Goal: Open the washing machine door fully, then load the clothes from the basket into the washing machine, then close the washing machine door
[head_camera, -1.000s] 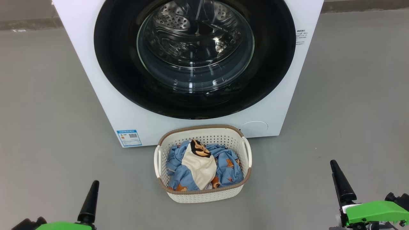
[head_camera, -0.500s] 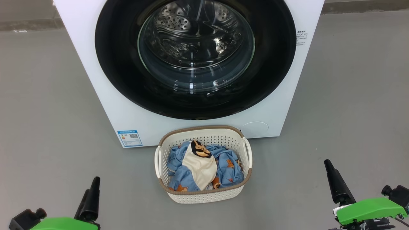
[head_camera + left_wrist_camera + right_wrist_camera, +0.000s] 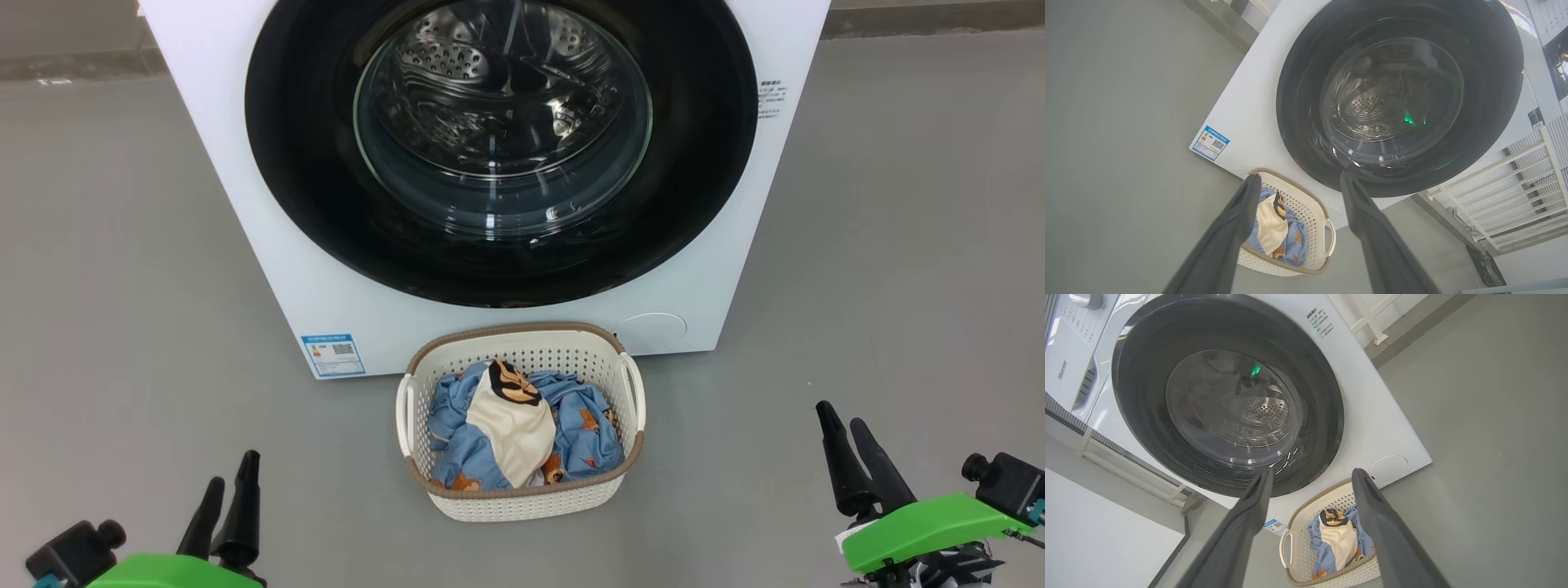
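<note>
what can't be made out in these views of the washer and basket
- washing machine door: its top, cut off by the head view's upper edge.
- clothes: lower layers, buried under the cream piece in the basket, every view.
- blue label: print too small to read, head view.

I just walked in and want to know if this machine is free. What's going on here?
Nothing is being handled yet. The washing machine has its door shut. The basket sits on the floor just in front of it, with the clothes inside. The left claw and the right claw are both open and empty, low on either side of the basket, touching nothing. Opening the door looks like the first step, and it is not yet done.
</note>
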Controlling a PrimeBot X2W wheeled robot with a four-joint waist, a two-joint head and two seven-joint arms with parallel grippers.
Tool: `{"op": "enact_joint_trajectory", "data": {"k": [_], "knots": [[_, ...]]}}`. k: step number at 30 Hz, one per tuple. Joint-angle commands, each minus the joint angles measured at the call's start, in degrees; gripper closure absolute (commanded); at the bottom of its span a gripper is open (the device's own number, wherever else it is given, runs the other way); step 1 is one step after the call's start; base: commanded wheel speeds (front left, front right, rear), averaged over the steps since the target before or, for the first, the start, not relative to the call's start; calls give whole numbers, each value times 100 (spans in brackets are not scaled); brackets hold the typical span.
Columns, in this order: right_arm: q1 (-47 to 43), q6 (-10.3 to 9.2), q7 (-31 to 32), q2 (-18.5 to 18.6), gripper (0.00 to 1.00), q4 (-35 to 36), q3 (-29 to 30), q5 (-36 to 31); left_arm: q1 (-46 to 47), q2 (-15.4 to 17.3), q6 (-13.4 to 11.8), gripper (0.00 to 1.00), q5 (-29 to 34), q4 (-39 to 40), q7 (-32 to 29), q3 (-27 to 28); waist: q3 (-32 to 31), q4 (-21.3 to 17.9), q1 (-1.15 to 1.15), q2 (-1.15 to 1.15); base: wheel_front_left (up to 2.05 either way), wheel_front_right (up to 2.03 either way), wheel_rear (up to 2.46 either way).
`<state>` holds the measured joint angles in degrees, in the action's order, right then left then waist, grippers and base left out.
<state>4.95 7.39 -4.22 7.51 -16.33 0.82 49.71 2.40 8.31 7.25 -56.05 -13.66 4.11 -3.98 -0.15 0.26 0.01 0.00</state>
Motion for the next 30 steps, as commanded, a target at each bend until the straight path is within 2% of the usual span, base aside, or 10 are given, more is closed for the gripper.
{"op": "enact_joint_trajectory", "data": {"k": [1,30], "knots": [[292,5,-81,107,0,172,-89,-198,270,178,13,0,205,182,85,78,-2,0,-1,0,0,0,0],[576,8,-567,155,0,-219,-217,-2132,351,402,18,0,2030,131,574,-32,21,45,-1,0,0,0,0]]}}
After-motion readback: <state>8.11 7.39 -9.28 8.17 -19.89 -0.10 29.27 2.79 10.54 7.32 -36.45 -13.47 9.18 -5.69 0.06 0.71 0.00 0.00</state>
